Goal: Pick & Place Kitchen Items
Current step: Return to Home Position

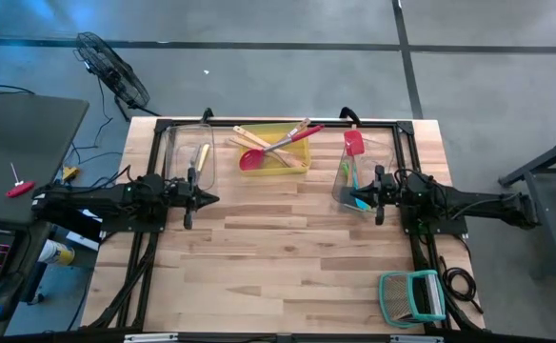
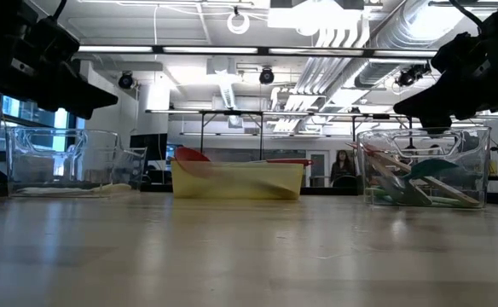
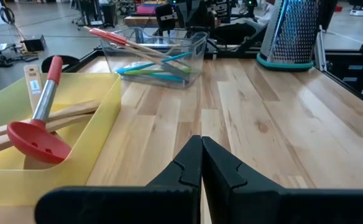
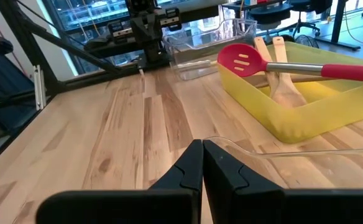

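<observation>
- Left gripper (image 3: 201, 143): fingers pressed together, holding nothing. Mid-left of the high view, just below left bin (image 1: 177, 143).
- Right gripper (image 4: 202, 145): fingers pressed together, holding nothing. Mid-right of the high view, at the rim of right bin (image 1: 340, 183).
- Kitchen items:
  - Red slotted spoon (image 1: 252, 159) and wooden spoons (image 1: 249, 137) lie in the yellow tray (image 1: 298, 165), top centre.
  - Yellow-handled knife (image 1: 201, 155) is in the left bin.
  - Red spatula (image 1: 353, 144) and blue and green spatulas (image 3: 153, 70) are in the right bin.
- Table (image 1: 287, 257): light wood planks, with a teal-trimmed grater (image 1: 413, 295) at lower right.
- Room: grey floor, fan (image 1: 112, 69) at upper left. In the low view a person (image 2: 344, 164) stands far back.
</observation>
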{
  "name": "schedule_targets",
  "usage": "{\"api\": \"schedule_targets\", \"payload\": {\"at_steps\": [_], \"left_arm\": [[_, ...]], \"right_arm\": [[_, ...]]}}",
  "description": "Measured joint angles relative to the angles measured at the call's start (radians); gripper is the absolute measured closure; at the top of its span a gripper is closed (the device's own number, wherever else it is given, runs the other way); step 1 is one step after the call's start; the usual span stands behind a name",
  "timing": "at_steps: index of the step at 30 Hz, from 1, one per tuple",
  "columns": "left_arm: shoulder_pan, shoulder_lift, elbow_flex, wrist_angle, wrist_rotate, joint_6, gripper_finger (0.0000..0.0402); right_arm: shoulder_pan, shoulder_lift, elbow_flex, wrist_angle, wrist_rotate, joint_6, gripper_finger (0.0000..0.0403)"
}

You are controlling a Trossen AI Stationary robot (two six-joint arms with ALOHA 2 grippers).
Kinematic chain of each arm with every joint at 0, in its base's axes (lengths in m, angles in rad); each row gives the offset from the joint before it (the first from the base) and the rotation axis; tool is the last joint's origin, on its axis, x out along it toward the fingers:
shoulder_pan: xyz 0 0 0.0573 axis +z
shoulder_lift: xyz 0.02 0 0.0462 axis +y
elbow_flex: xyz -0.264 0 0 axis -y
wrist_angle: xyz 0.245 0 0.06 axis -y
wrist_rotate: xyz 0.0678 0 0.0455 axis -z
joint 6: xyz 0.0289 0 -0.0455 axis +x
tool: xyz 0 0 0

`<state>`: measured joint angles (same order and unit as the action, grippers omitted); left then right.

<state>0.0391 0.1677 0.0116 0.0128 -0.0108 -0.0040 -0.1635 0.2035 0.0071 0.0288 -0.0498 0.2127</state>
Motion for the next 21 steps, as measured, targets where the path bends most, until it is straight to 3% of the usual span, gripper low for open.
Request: {"api": "schedule_targets", "payload": {"at_steps": [21], "left_arm": [[0.0,0.0,0.0,0.0,0.0,-0.002,0.0401]], "right_arm": [[0.0,0.0,-0.001,0.002,-0.001,0.0,0.04]]}}
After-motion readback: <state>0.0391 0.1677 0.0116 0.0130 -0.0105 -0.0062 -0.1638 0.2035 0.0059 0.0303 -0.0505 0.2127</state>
